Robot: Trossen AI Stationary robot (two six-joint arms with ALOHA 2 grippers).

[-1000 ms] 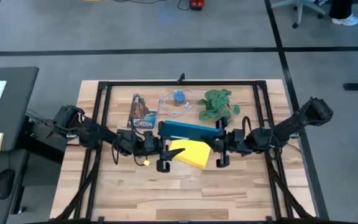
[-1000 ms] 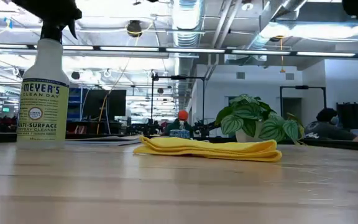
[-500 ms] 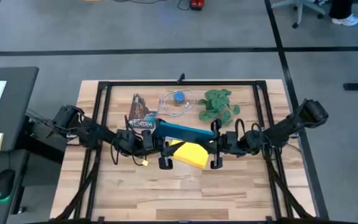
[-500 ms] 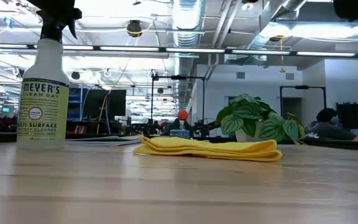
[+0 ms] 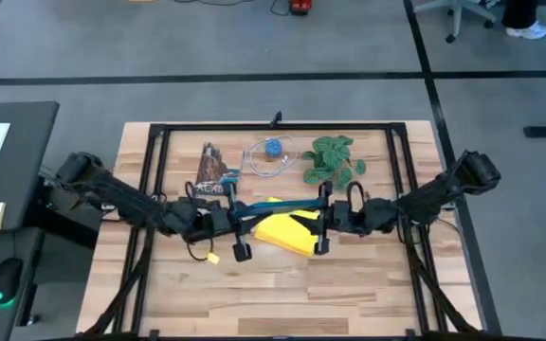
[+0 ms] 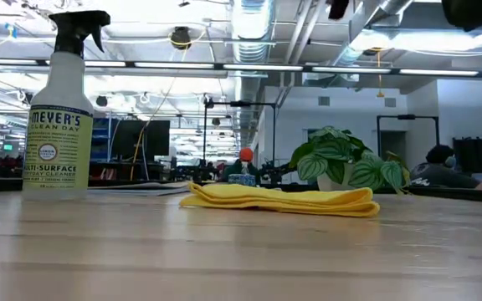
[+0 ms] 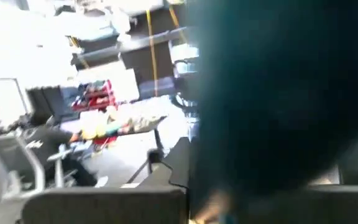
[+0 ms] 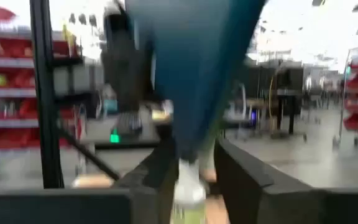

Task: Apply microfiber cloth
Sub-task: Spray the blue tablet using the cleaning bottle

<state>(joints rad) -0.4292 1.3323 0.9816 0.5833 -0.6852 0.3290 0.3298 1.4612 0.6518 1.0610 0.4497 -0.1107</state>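
Observation:
The yellow microfiber cloth [image 5: 287, 233] lies folded flat on the wooden table [image 5: 349, 284], also seen in the low view [image 6: 283, 199]. Above it, a dark tablet with a teal back [image 5: 278, 208] hangs between my two grippers, turned on edge. My left gripper [image 5: 235, 216] is at its left end and my right gripper [image 5: 325, 220] at its right end, both shut on it. The teal back fills much of the left wrist view [image 7: 284, 93] and shows in the right wrist view [image 8: 191, 68]. My left gripper holds the tablet's left end [image 5: 243, 208], coming level from the table's left. The tablet is lifted clear of the cloth and stands on edge. The gripper body hides how the fingers sit on it. My right gripper holds the tablet's right end [image 5: 317, 214], coming level from the table's right. The tablet spans the gap between the two grippers above the cloth. The fingers' exact place on it is hidden.
A spray bottle [image 6: 57, 109] stands left in the low view. A potted plant [image 5: 333, 159], a clear round item with a blue centre [image 5: 270, 152] and a magazine [image 5: 216, 172] lie at the far side. A black frame [image 5: 273, 126] borders the table.
Both grippers have risen and turned, keeping the tablet above the cloth and tipping it from lying flat to standing on edge. The cloth has stayed in place, and more of it now shows.

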